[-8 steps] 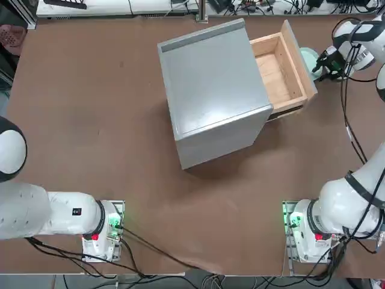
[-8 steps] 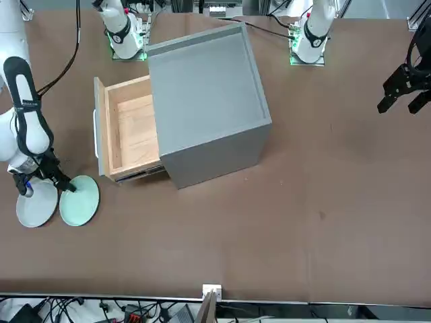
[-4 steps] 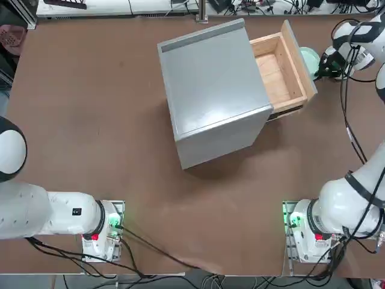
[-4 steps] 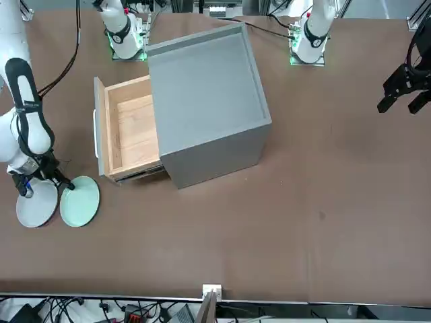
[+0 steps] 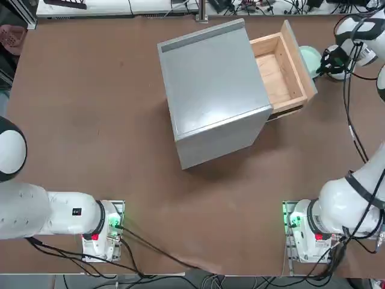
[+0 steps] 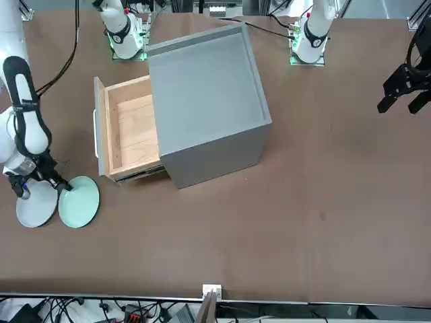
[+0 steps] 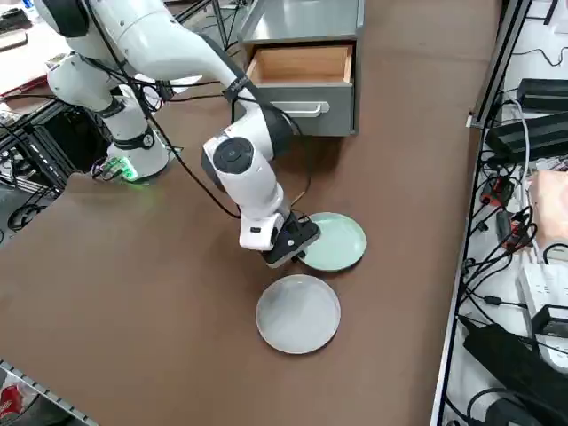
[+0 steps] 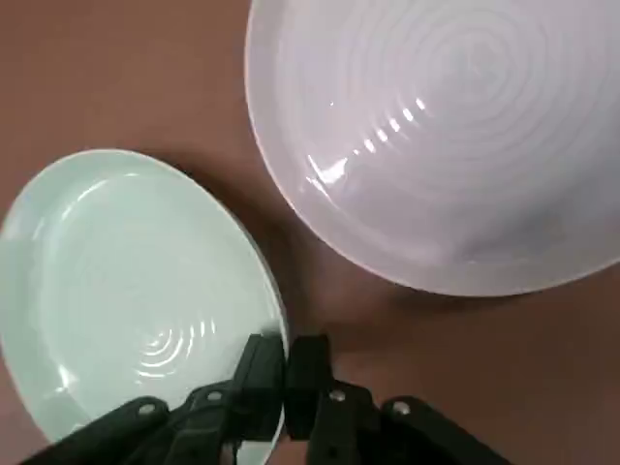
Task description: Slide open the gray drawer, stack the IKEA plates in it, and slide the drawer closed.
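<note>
Top view: the drawer [image 5: 280, 78] stood open on the 2 o'clock side of the box [image 5: 213, 84], bare inside. Presumably it was left so to take plates from above. The mint plate [image 5: 309, 59] lay just beyond the front panel, with the right gripper [image 5: 319, 71] at its 3 to 4 o'clock edge.

Front view: the white plate [image 6: 37, 205] sat at the mint one's 9 o'clock, partly under the arm. Both were outside the drawer; nothing stacked.

Right side view: the drawer was at 12 o'clock from the mint plate, the white at its 7 o'clock. The gripper came in at the mint rim's 8 o'clock — a side reach, probably chosen because a shallow plate offers only its edge.

Right wrist view: fingers [image 8: 308, 373] nearly together, pinching the mint rim, one over the dish and one outside; white plate untouched. Judged next: lift — an edge grip might let the plate swing or slip.
</note>
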Action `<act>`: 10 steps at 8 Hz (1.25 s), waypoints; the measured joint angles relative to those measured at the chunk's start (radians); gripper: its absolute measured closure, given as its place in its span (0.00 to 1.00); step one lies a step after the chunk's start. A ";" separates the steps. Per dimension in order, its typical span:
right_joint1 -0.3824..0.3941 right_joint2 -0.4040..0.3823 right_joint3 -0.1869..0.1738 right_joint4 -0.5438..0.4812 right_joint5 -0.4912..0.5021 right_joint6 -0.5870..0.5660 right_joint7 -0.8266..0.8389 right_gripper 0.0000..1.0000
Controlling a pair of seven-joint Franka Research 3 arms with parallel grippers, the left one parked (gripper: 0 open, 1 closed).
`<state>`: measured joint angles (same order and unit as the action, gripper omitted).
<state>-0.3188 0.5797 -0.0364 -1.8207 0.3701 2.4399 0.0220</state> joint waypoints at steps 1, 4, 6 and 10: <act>-0.004 -0.037 0.000 0.016 -0.001 -0.067 -0.002 1.00; -0.007 -0.162 -0.001 0.111 -0.002 -0.342 -0.002 1.00; -0.007 -0.223 -0.001 0.191 -0.002 -0.494 -0.002 1.00; -0.011 -0.425 -0.001 0.226 -0.002 -0.764 -0.002 1.00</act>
<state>-0.3294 0.1551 -0.0374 -1.5943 0.3681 1.6757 0.0197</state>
